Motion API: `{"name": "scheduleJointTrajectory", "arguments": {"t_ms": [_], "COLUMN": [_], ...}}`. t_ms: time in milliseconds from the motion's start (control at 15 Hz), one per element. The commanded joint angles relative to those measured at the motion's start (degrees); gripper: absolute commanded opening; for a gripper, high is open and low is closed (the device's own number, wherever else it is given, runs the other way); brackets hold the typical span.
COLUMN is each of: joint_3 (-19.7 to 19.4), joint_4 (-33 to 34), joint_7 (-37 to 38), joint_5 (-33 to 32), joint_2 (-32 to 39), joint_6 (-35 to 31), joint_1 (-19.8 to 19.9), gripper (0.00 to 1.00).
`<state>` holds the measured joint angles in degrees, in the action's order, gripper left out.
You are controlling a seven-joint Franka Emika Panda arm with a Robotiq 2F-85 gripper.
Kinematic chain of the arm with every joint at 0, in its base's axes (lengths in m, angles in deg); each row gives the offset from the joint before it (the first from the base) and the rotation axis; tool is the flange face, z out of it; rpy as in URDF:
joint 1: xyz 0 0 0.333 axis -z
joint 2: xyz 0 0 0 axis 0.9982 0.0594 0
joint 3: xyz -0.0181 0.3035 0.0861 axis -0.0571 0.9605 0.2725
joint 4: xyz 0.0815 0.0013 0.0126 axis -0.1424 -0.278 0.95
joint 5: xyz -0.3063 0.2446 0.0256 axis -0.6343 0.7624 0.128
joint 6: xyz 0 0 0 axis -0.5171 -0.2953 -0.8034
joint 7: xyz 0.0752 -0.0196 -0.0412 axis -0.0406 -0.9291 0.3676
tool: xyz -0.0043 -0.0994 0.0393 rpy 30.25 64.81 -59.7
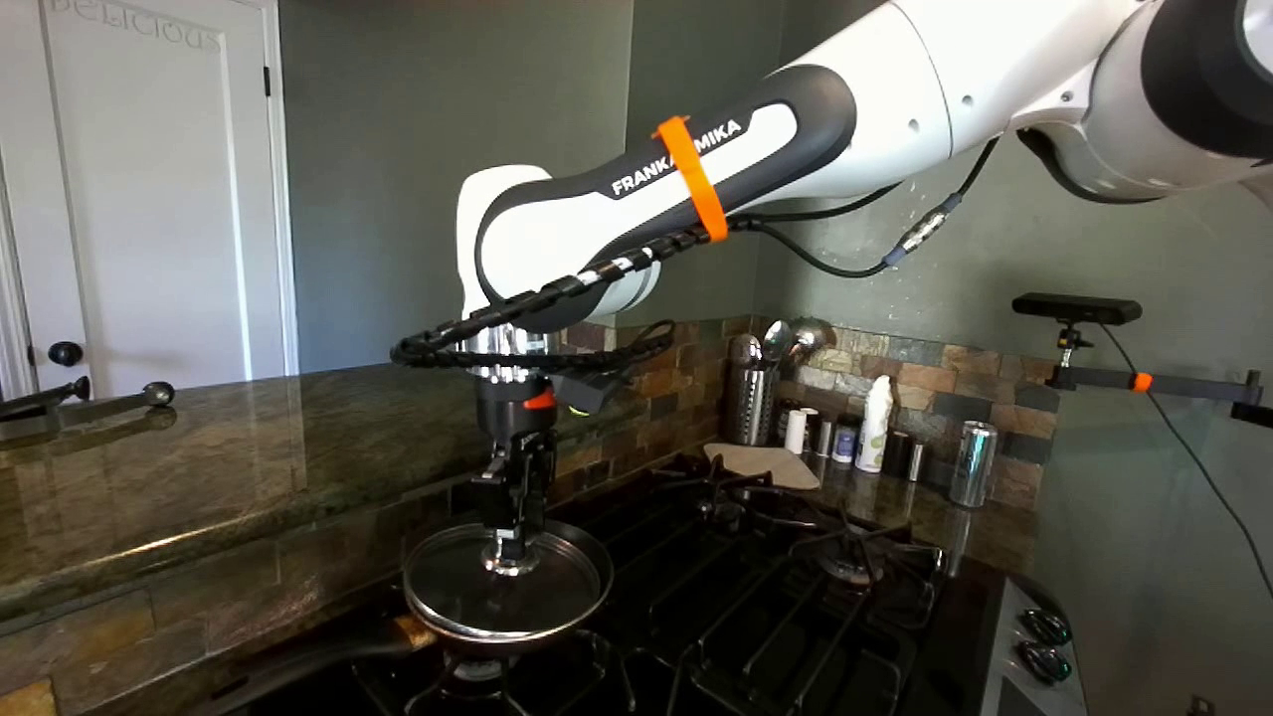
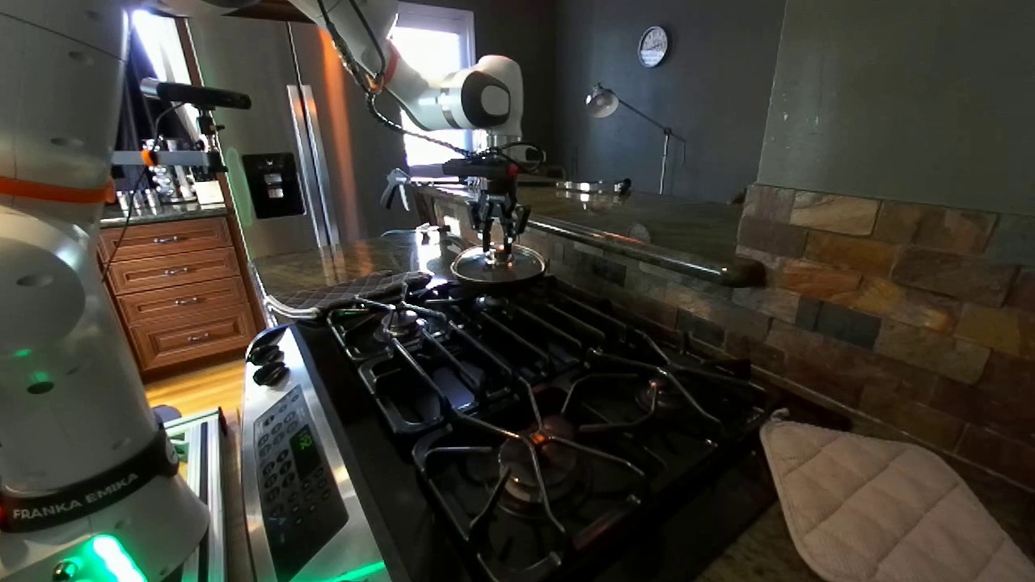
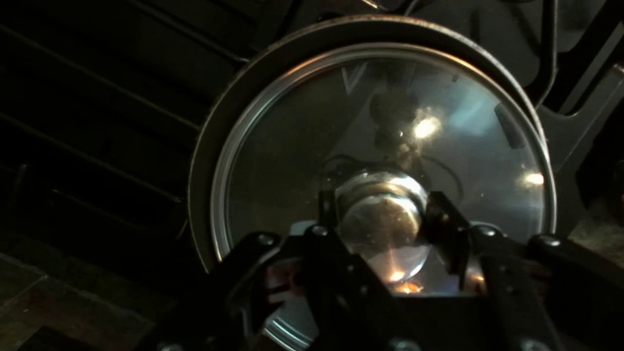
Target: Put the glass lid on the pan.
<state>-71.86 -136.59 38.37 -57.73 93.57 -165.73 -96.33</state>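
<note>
While one hand pinches the knob of one glass lid, that lid is off-centre over one pan; whether fully seated, cannot tell. Well apart from pan: one utensil canister, one white bottle, one pale potholder. Tiled wall and raised counter crowd one side of pan; on its opposite side, stove runs to edge with two dials.

Round clear glass lid mid-frame, kinda off-centre over a round dark pan; black jaws snug against both sides of the lid's shiny silvery knob.
</note>
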Motion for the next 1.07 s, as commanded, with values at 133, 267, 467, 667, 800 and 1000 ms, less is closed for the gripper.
{"name": "scheduleJointTrajectory", "arguments": {"t_ms": [133,267,467,667,800,1000], "joint_3": [-0.1,-0.2,-0.2,-0.3,-0.3,-0.4], "joint_4": [1.2,1.1,1.1,1.2,1.2,0.7], "joint_7": [-0.8,-0.4,-0.2,-0.1,0.2,1.0], "joint_5": [-0.7,-1.4,-2.2,-2.8,-3.5,-5.0], "joint_2": [0.1,-0.2,-0.6,-0.9,-1.0,-1.2], "joint_6": [1.6,1.5,1.5,1.1,0.7,-0.1], "joint_1": [-0.2,-0.4,-0.5,-0.6,-0.7,-1.2], "gripper": [0.23,0.23,0.23,0.23,0.23,0.23]}}
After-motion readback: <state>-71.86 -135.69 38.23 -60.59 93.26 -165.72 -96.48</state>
